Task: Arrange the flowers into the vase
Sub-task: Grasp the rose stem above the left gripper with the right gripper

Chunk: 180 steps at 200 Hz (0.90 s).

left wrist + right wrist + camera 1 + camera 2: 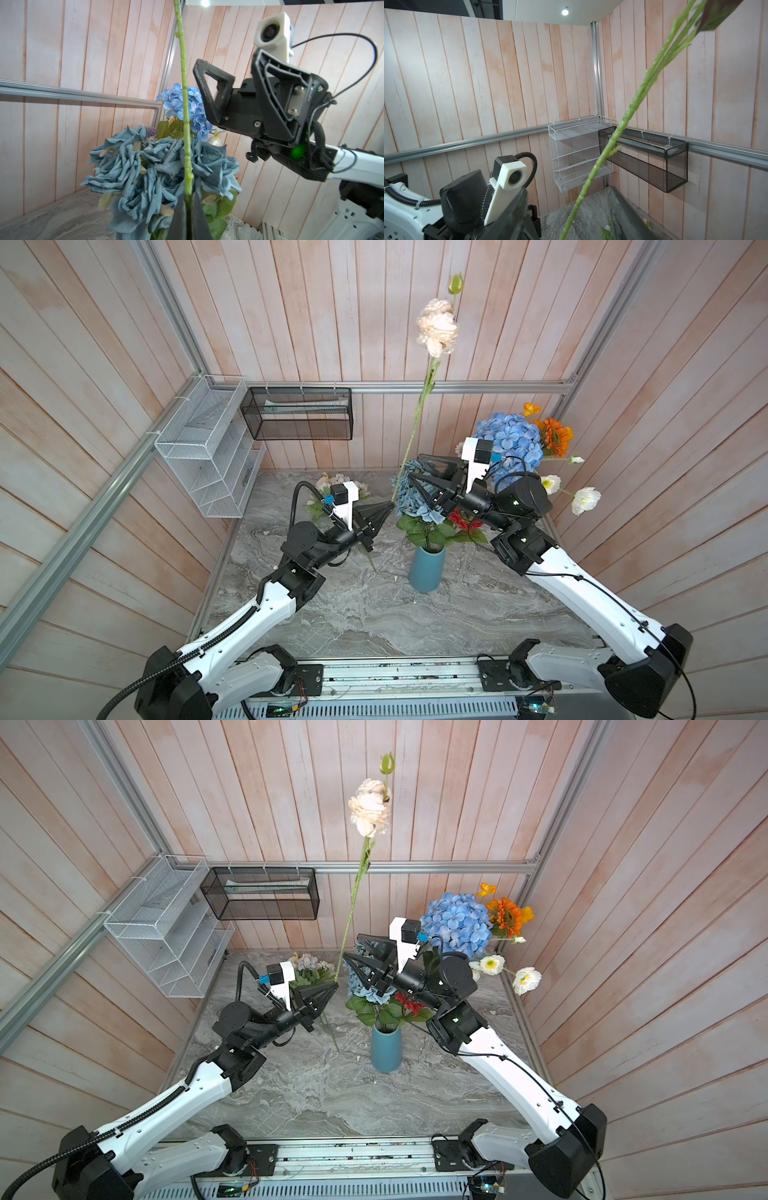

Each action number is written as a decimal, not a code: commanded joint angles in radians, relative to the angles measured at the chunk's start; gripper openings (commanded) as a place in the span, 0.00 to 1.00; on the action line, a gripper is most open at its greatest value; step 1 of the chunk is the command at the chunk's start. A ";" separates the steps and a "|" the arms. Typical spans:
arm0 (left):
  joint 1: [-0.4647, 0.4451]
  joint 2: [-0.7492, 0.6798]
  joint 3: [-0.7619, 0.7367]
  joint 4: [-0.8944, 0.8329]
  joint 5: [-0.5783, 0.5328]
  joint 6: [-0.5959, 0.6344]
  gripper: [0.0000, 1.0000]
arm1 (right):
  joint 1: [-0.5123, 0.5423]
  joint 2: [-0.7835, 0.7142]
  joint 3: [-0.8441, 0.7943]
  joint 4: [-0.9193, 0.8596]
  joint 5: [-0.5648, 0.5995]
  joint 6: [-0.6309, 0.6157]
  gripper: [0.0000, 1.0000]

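Observation:
A blue vase (427,572) (386,1052) stands mid-table with dusty blue roses (409,497) (128,162), red blooms (465,519), a blue hydrangea (513,443) (195,108), orange flowers (555,437) and white ones (586,499) in it. My left gripper (390,506) (333,986) (188,199) is shut on the green stem (415,423) (184,83) of a tall peach flower (437,327) (370,812), left of the vase. My right gripper (415,468) (353,947) (568,190) is open above the roses, and the stem (612,141) passes between its fingers untouched.
A lilac and peach bunch (328,481) (307,965) lies on the table behind my left arm. A white wire rack (208,448) (579,151) and a black mesh basket (299,414) (654,158) hang on the back-left walls.

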 commanded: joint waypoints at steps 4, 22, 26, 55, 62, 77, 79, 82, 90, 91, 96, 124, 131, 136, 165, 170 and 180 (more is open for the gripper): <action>-0.019 -0.021 0.006 0.004 0.039 0.082 0.00 | 0.007 0.020 0.034 0.053 -0.038 0.038 0.60; -0.025 -0.025 0.003 -0.003 0.044 0.091 0.00 | 0.007 0.027 0.034 0.064 -0.043 0.047 0.56; -0.027 -0.027 0.001 -0.004 0.044 0.092 0.00 | 0.007 0.027 0.033 0.064 -0.043 0.048 0.55; -0.027 -0.036 -0.007 -0.012 0.043 0.097 0.00 | 0.009 0.024 0.028 0.079 -0.041 0.057 0.36; -0.028 -0.035 -0.007 -0.014 0.044 0.097 0.00 | 0.012 0.022 0.027 0.081 -0.043 0.056 0.31; -0.032 -0.033 -0.005 -0.023 0.044 0.101 0.00 | 0.011 0.022 0.025 0.083 -0.041 0.054 0.19; -0.033 -0.033 -0.005 -0.024 0.043 0.101 0.00 | 0.012 0.021 0.025 0.084 -0.041 0.054 0.18; -0.033 -0.032 -0.005 -0.026 0.044 0.101 0.00 | 0.011 0.021 0.024 0.084 -0.041 0.054 0.16; -0.034 -0.031 -0.004 -0.031 0.043 0.101 0.00 | 0.012 0.021 0.023 0.084 -0.042 0.054 0.12; -0.034 -0.031 -0.003 -0.032 0.043 0.102 0.00 | 0.012 0.021 0.022 0.084 -0.042 0.054 0.11; -0.035 -0.031 -0.003 -0.033 0.043 0.102 0.00 | 0.012 0.019 0.023 0.082 -0.042 0.055 0.09; -0.038 -0.031 0.002 -0.038 0.040 0.104 0.00 | 0.012 0.010 0.017 0.079 -0.041 0.048 0.00; -0.039 -0.031 0.004 -0.040 0.039 0.106 0.00 | 0.012 0.007 0.014 0.079 -0.039 0.045 0.00; -0.040 -0.031 0.004 -0.040 0.039 0.104 0.00 | 0.012 0.004 0.012 0.078 -0.038 0.044 0.00; -0.041 -0.033 0.009 -0.039 0.029 0.096 0.21 | 0.012 -0.013 0.000 0.078 -0.035 0.035 0.00; -0.041 -0.036 0.007 -0.039 0.019 0.091 0.47 | 0.012 -0.015 -0.002 0.078 -0.033 0.034 0.00; -0.041 -0.044 0.000 -0.034 -0.009 0.081 0.98 | 0.012 -0.022 -0.006 0.074 -0.031 0.031 0.00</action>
